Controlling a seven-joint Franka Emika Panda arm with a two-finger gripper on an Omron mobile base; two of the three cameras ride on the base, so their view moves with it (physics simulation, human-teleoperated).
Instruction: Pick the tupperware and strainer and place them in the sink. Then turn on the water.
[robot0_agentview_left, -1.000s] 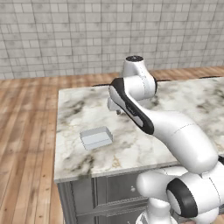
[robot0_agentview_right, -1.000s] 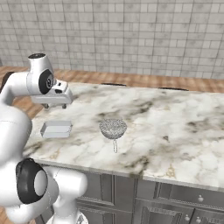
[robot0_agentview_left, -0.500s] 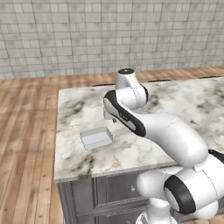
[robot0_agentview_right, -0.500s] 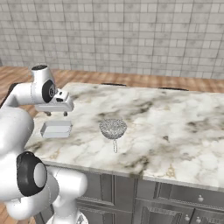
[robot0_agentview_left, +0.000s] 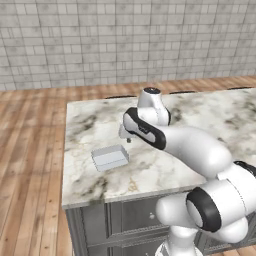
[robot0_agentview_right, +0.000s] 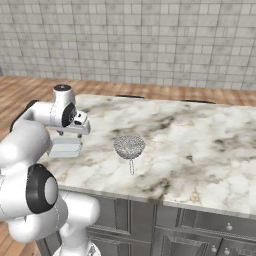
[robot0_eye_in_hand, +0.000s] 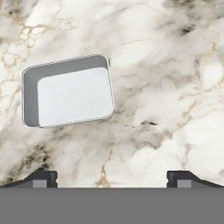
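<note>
pale translucent plastic tupperware (robot0_eye_in_hand: 68, 90), upper left of hand view, on marble counter (robot0_eye_in_hand: 166, 87). gripper (robot0_eye_in_hand: 111, 177) jaws spread wide, empty. advice: centre over container before descending.

On the marble counter (robot0_agentview_right: 200, 145), the strainer (robot0_agentview_right: 129, 147) sits right of the tupperware (robot0_agentview_right: 65, 148), with the gripper (robot0_agentview_right: 75, 134) just above the tupperware.

tupperware (robot0_agentview_left: 110, 157) on counter (robot0_agentview_right: 200, 145), strainer (robot0_agentview_right: 129, 147) to its right, well apart
</note>
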